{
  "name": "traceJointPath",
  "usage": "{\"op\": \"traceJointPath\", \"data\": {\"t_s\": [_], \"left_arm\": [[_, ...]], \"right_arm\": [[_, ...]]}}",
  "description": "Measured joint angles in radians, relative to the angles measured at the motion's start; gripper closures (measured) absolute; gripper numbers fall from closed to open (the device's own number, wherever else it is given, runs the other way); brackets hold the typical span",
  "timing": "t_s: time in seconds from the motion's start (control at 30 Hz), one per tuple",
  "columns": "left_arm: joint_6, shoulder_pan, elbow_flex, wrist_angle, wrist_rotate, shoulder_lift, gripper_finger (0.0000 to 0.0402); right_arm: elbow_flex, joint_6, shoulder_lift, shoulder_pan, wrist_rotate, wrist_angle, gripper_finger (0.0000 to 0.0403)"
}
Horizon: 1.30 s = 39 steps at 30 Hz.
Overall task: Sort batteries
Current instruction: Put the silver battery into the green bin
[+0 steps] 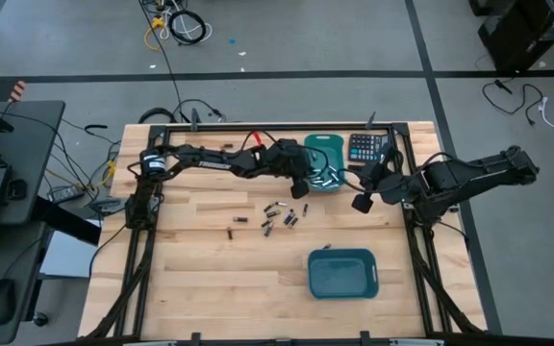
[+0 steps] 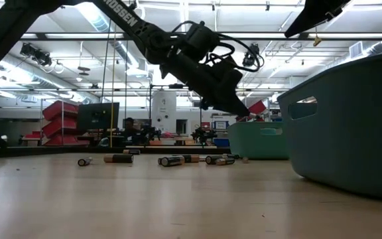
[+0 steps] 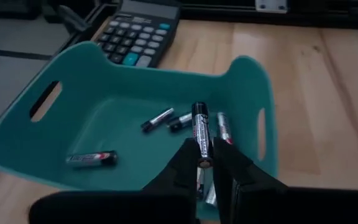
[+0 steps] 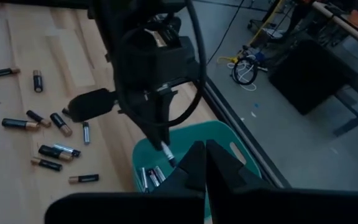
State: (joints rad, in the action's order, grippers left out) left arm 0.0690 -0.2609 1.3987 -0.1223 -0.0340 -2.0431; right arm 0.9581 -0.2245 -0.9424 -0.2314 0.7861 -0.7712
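My left gripper [image 3: 205,163] is shut on a black battery [image 3: 200,127] and hangs over the far teal bin [image 3: 73,81]. Several more batteries [image 3: 92,158] lie on that bin's floor. In the high view this gripper [image 1: 303,185] is at the bin's [image 1: 327,146] left edge. Loose batteries [image 1: 277,216] lie on their sides on the wooden table [image 1: 200,269]. My right gripper [image 4: 202,157] is shut on nothing and hovers high to the right of the far bin, [image 1: 362,200] in the high view. My left gripper pinches the black battery between its two fingers by the end nearest the wrist [image 3: 202,157]. The rest of the battery sticks out forward past the fingertips, in line with them. The fingers slant down from the table's left. The battery hangs clear above the bin's floor.
A black calculator [image 1: 364,146] lies just right of the far bin at the table's far edge. A second teal bin [image 1: 342,272] stands near the front right. A dark frame rail [image 1: 414,231] runs along the table's right side.
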Motion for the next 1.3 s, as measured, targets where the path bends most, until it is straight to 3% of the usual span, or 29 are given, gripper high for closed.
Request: {"op": "traceJointPath", "data": {"t_s": [0.33,0.7,0.87,1.03,1.2,1.3], "left_arm": [[-0.025,0.0,0.0,-0.01,0.029,0.0,0.032],[-0.018,0.01,0.0,-0.013,0.002,0.045,0.031],[0.053,0.048,0.0,0.092,-0.019,0.191,0.031],[0.15,0.097,-0.011,0.284,0.052,0.378,0.031],[0.168,0.125,-0.126,0.347,0.173,0.589,0.031],[0.139,0.132,-0.228,0.337,0.192,0.722,0.031]], "right_arm": [[0.0,0.0,0.0,0.0,-0.001,0.0,0.0403],[0.0,-0.007,0.0,0.0,-0.002,0.001,0.0403],[0.0,-0.008,-0.001,0.0,-0.012,0.054,0.0403],[0.0,-0.003,-0.006,0.006,-0.029,0.143,0.0403],[0.0,0.045,-0.051,0.026,-0.1,0.258,0.0403],[0.0,0.077,-0.098,0.04,-0.147,0.337,0.0403]]}}
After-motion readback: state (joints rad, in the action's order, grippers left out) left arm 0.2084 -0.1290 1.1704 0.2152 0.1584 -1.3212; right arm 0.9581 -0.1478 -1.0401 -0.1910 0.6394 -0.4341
